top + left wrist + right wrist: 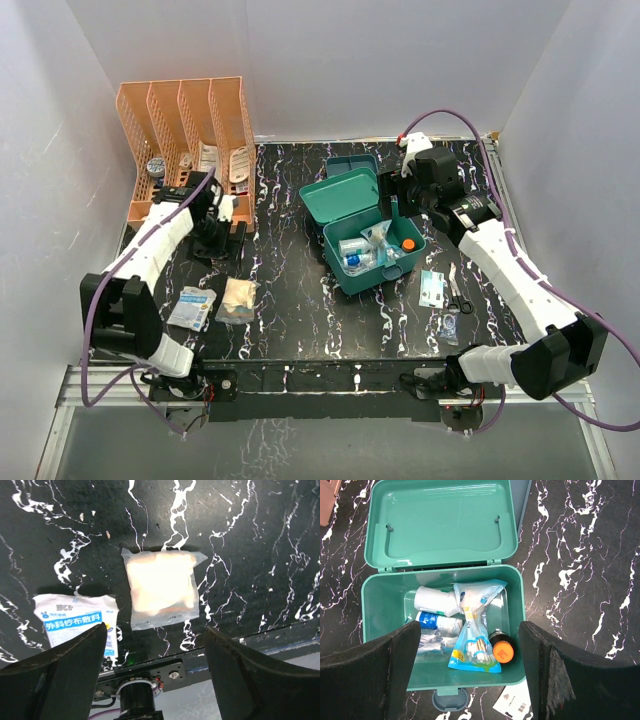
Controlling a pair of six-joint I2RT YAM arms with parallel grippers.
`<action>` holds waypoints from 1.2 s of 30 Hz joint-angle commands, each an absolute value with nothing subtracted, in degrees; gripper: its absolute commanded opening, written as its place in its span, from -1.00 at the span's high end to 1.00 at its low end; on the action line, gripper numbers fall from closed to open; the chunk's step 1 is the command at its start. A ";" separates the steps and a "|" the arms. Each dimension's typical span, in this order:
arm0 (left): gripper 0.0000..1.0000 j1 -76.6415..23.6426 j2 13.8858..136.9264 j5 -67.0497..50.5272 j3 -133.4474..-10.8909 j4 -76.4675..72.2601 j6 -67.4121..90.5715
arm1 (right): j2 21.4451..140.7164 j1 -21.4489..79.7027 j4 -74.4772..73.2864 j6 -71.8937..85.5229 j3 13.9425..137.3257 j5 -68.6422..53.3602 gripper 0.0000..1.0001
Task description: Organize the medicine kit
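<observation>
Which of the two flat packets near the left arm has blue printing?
The white paper packet with the blue band, left of the plain clear plastic pouch holding cream contents.

Top view: whole table (300,320). Wrist views close, downward: left pouch (161,587), right kit (372,610).

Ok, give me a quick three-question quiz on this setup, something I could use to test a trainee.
1. True or false: the lid of the medicine box is shut.
2. In the left wrist view, what lies on the table just ahead of the left gripper? A a clear bag of pads; B a spoon; C a cup.
3. What colour is the cap of the small bottle inside the box?
Key: 1 false, it stands open. 2 A. 3 orange.
</observation>
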State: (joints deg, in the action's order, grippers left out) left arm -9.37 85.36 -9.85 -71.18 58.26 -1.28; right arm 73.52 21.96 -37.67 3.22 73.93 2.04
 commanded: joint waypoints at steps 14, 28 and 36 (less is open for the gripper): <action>-0.20 -15.82 89.78 -8.29 -58.14 44.00 12.47 | 70.09 21.88 -36.89 3.72 73.25 5.62 -0.58; 0.99 -16.11 93.30 -8.12 -57.81 42.03 10.92 | 68.27 21.86 -37.36 3.51 71.71 6.52 -0.60; 1.00 -16.25 96.57 -8.25 -76.73 53.85 7.78 | 67.64 21.88 -36.29 3.51 70.73 6.74 -0.60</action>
State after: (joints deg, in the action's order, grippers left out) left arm -15.97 95.90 -7.92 -64.97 46.85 9.98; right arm 69.82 21.96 -39.24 3.46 70.89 5.72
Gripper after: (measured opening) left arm 0.009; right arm 0.796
